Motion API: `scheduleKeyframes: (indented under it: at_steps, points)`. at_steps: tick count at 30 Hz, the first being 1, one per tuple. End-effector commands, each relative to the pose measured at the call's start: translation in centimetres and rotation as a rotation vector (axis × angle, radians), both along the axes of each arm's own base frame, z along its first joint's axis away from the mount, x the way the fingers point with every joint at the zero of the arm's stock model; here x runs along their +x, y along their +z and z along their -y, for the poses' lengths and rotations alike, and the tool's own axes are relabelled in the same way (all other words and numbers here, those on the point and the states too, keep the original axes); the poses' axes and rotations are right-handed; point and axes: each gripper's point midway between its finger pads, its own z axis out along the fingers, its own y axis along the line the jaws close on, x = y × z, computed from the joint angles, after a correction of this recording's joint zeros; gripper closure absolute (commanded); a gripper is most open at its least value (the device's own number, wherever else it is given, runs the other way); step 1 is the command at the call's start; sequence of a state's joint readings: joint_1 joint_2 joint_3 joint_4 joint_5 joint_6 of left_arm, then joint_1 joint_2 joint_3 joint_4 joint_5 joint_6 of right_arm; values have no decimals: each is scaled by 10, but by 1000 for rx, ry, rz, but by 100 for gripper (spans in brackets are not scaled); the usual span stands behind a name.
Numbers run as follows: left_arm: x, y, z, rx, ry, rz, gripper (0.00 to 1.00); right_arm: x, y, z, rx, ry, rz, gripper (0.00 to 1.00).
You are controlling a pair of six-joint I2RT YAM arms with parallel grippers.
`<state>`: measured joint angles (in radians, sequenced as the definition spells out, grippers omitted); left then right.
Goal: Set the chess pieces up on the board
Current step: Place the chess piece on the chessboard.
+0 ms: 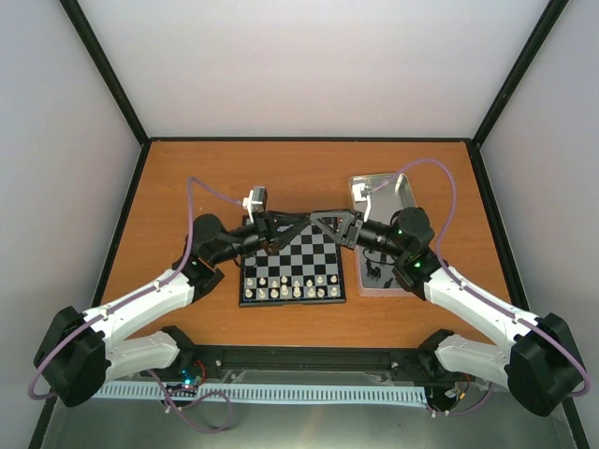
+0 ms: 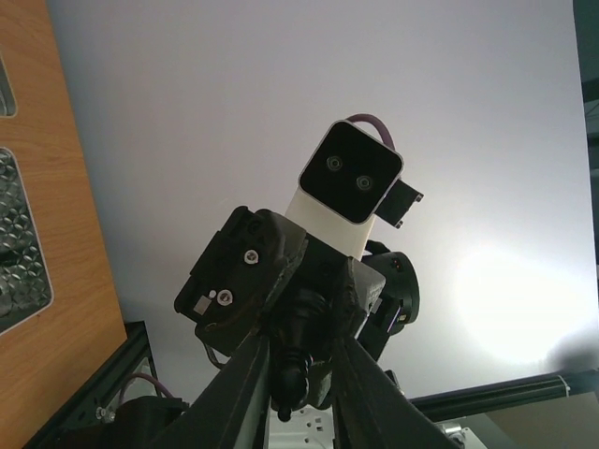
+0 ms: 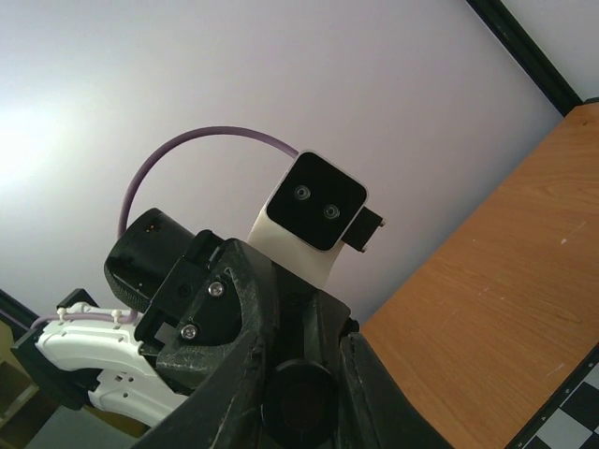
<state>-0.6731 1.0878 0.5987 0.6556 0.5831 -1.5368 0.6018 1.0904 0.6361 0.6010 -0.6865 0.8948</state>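
Note:
My two grippers meet tip to tip above the far edge of the board point(image 1: 292, 301). One black chess piece point(image 2: 292, 374) lies between them, hidden in the top view. In the left wrist view it sits lengthwise between the fingers of my left gripper point(image 2: 304, 351) point(image 1: 284, 225), which close on its slim upper part. The right wrist view has the piece's round base point(image 3: 299, 404) facing the camera, clamped in my right gripper point(image 3: 299, 351) point(image 1: 315, 223). White pieces point(image 1: 290, 286) fill the board's two near rows. More black chess pieces point(image 1: 377, 273) lie in a tin to the right.
A silver metal tin point(image 1: 386, 187) stands right of the board, reaching to the far side of the table. Tins point(image 2: 19, 243) also show at the left edge of the left wrist view. A black frame rail point(image 1: 309, 355) runs along the near table edge.

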Motion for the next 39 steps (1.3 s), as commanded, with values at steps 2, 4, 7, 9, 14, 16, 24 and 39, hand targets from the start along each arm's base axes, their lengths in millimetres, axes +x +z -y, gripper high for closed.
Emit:
scheduleKeyframes:
  at_steps: [2,4,7,9,14,16,24,39]
  points:
    - [-5,27,-6,-66,3,70,79,6,-1,5,15,-60,23,86]
    - [-6,31,-5,-71,-4,85,78,7,-2,5,17,-61,20,86]
    - [-7,33,-6,-72,-5,97,83,9,-2,4,18,-62,14,86]
    - [-8,32,-7,-69,-2,102,85,10,-2,4,22,-68,11,86]
    - [-8,31,-6,-58,-2,106,78,13,-5,3,19,-76,-4,86]
    - [-8,29,-6,-55,-2,104,78,14,-6,3,18,-72,-9,86]
    - [-7,32,-3,-45,-13,128,81,12,-8,0,15,-50,-14,86]
    - [-1,36,1,-2,4,164,83,9,-12,-5,33,-13,-34,85]
